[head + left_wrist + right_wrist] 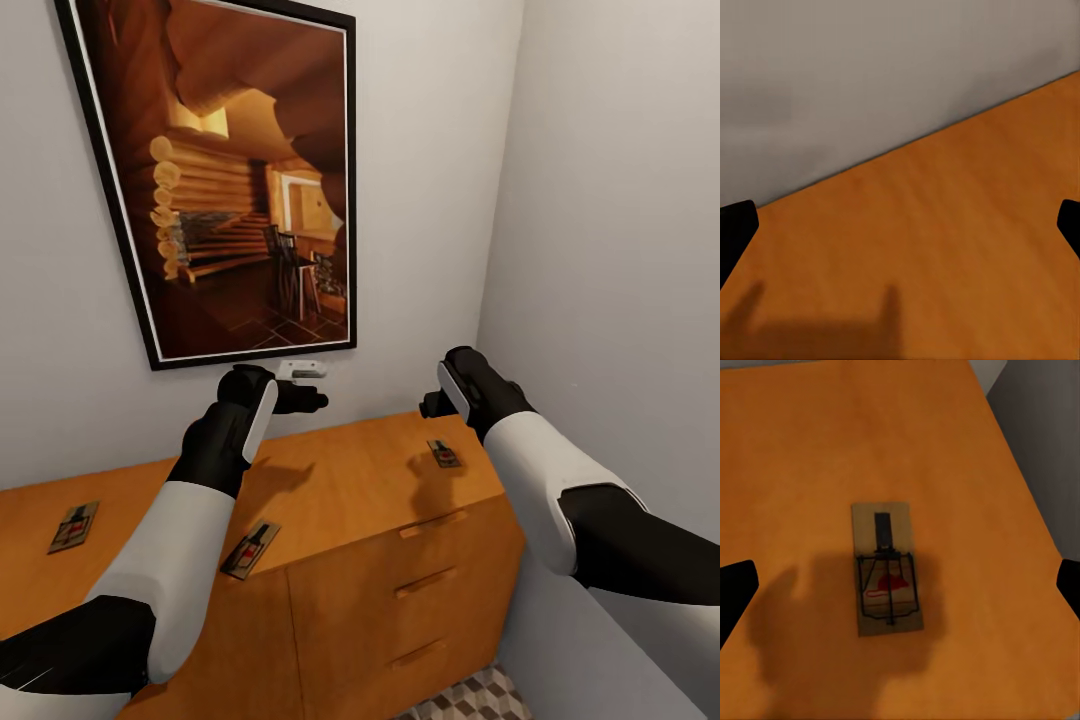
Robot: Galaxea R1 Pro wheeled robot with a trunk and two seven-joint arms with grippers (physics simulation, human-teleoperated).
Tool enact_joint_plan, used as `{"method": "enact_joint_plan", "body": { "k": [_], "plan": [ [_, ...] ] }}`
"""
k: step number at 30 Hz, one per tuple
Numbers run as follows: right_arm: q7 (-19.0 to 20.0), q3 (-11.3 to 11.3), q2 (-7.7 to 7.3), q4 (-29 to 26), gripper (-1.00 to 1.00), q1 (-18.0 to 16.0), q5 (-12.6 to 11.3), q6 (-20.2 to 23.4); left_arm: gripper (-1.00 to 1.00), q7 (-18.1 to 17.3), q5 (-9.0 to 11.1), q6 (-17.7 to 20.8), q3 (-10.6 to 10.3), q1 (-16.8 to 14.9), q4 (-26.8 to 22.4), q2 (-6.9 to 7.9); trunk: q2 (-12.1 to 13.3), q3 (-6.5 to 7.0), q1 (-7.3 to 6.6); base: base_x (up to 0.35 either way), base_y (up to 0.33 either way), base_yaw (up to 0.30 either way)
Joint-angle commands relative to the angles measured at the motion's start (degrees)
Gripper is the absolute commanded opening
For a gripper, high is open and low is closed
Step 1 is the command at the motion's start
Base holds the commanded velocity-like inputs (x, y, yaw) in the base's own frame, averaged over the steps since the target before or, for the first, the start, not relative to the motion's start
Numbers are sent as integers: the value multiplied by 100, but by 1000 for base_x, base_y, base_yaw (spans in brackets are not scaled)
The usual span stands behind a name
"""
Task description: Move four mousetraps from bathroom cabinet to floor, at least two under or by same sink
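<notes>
The right gripper [900, 585] hangs spread above a small flat tan wooden mousetrap [888, 570] with thin wire parts, lying near the right end of the orange-brown wooden cabinet [400, 500]. It is probably light and stiff; pinch its long edges, clear of the wire. The left gripper [900, 225], spread, hovers over bare top by the far wall. Two more traps [74, 526] [250, 549] lie left.

your right wrist camera looks down on 1 mousetrap [888, 570] lying flat on the cabinet [810, 450] top, in shadow. right gripper [900, 585] fingertips [735, 592] spread wide at both edges, not touching it.
</notes>
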Motion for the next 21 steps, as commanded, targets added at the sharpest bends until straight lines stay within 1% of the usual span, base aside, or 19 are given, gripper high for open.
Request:
{"method": "enact_joint_plan", "body": {
  "k": [1,12,18,21],
  "plan": [
    [-1,22,-4,-3,100,-4,3,27,100,-8,3,23,1,-4,-5,-1,-4,-7,0,3,-2,0],
    [73,23,-7,-3,100,-4,-50,27,100,-9,10,23,1,-4,35,-2,-4,-7,0,1,0,0],
    [442,30,-13,-5,100,-4,-26,27,100,-9,12,23,1,-4,57,-1,-4,-7,0,0,0,0],
    [558,35,-13,-3,100,-4,-13,27,100,-9,12,23,1,-4,59,-2,-4,-7,0,0,0,0]
  ]
}}
